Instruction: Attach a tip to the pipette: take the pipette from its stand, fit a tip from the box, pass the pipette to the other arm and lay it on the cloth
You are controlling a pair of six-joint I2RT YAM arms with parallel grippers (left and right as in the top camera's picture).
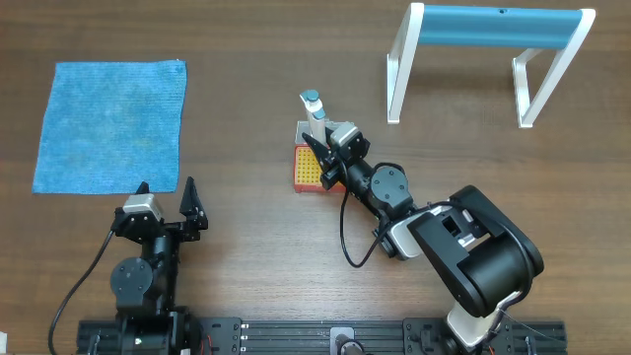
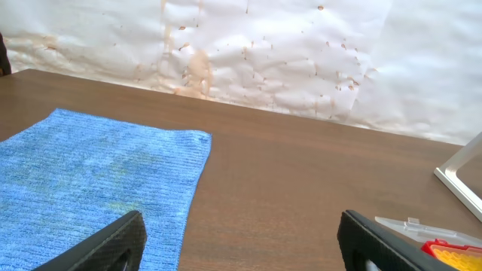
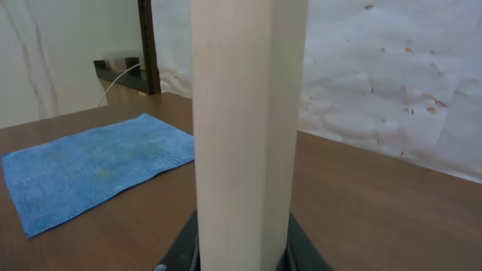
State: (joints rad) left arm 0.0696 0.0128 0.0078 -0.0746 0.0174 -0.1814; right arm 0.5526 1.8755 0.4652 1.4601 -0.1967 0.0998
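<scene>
The cream-white pipette [image 1: 314, 108] with a blue-grey cap stands upright in my right gripper [image 1: 322, 158], which is shut on it over the orange tip box [image 1: 306, 170]. In the right wrist view the pipette body [image 3: 245, 128] rises as a wide column between the dark fingers [image 3: 301, 252]. The blue cloth [image 1: 110, 128] lies flat at the far left and also appears in the wrist views as cloth [image 2: 83, 181] and cloth [image 3: 90, 169]. My left gripper [image 1: 166, 192] is open with nothing in it, just off the cloth's near right corner. A corner of the tip box [image 2: 452, 254] is seen past its finger.
The white stand with a blue top bar [image 1: 493, 30] sits at the far right, one leg [image 2: 461, 177] visible from the left wrist. Bare brown table lies between cloth and tip box. A black cable [image 1: 345, 237] loops beside the right arm.
</scene>
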